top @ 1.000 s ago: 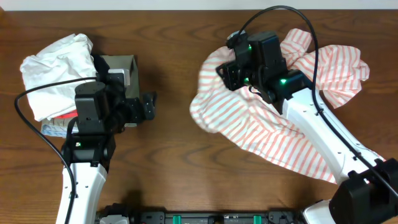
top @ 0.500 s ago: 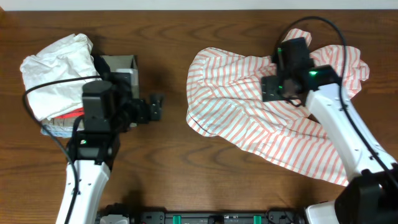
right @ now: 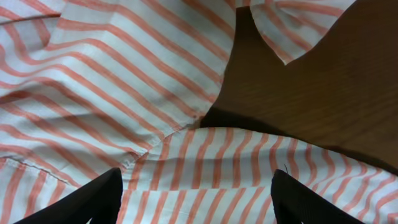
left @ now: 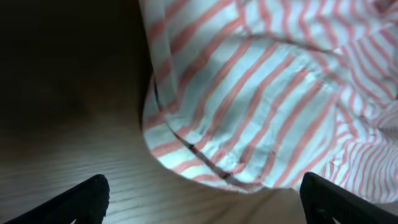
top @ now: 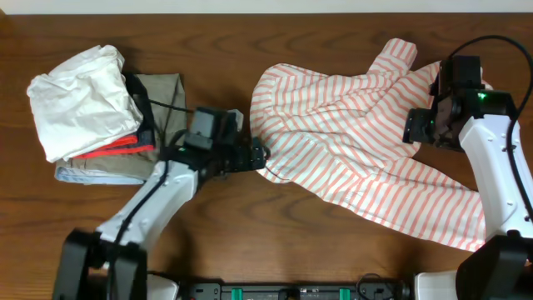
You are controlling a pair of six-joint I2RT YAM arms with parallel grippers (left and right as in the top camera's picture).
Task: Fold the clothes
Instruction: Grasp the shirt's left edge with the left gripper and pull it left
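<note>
Left tool (top: 259, 157): fingers (left: 87, 198) spread wide, nothing between them. It sits low over the table (top: 250, 50), at the left hem of the striped shirt (top: 350, 158). In the left wrist view the rounded hem corner lies just ahead of the open gap. Contact with the cloth: cannot tell.

Right tool (top: 416, 130): partly open and holding nothing, poised over the shirt's right side. In the right wrist view the fingers (right: 93, 196) frame a seam where two panels meet. A wedge of bare wood shows beyond it.

Striped shirt: thin woven cloth, white with salmon-pink stripes, spread loosely on the right half of the table. It is rumpled, with soft creases and a stitched hem. One sleeve points toward the far edge.

Table: dark brown wood grain with a dull sheen.

Far left, well apart from the shirt: a crumpled white cloth (top: 79, 100) rests on a stack. The stack shows a red layer (top: 112, 148) and an olive garment (top: 162, 90) folded flat.
</note>
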